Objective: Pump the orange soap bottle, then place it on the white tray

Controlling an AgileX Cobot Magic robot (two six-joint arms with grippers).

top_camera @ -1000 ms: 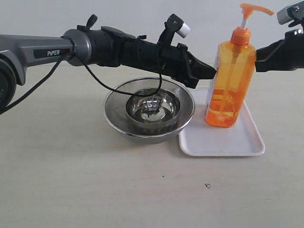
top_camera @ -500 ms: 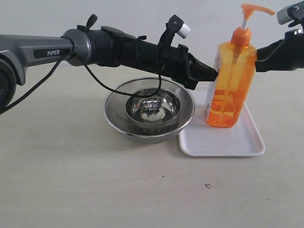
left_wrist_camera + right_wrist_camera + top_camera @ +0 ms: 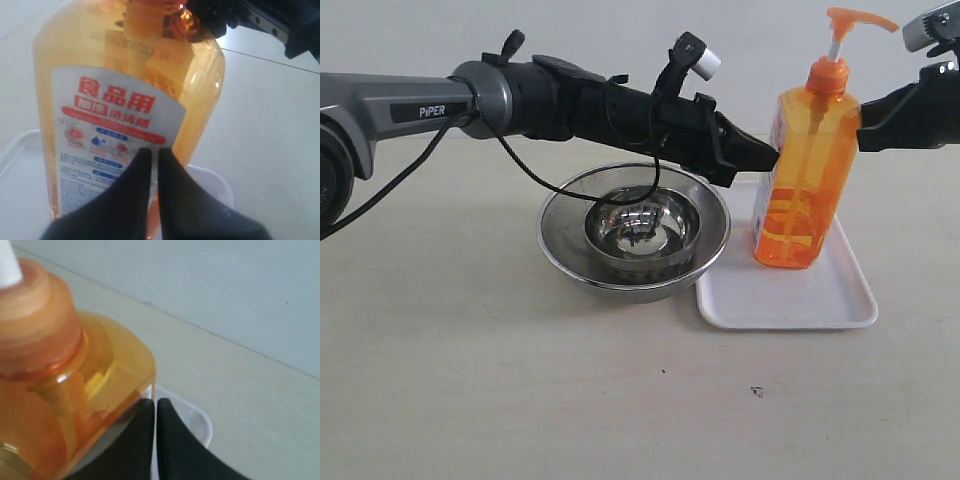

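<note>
The orange soap bottle (image 3: 807,180) stands on the white tray (image 3: 790,300), leaning slightly, its pump nozzle up on the white stem. My left gripper (image 3: 776,155) is shut, and its tips touch the bottle's left side at mid height. In the left wrist view the shut left gripper (image 3: 154,150) meets the labelled face of the bottle (image 3: 125,75), with the tray (image 3: 210,180) behind. My right gripper (image 3: 862,125) is shut against the bottle's right shoulder. The right wrist view shows the right gripper (image 3: 154,401) beside the bottle (image 3: 60,390), above the tray (image 3: 192,420).
A round steel bowl inside a strainer (image 3: 635,235) sits just left of the tray, under my left arm. A black cable hangs from that arm over the bowl. A pale wall stands behind the table.
</note>
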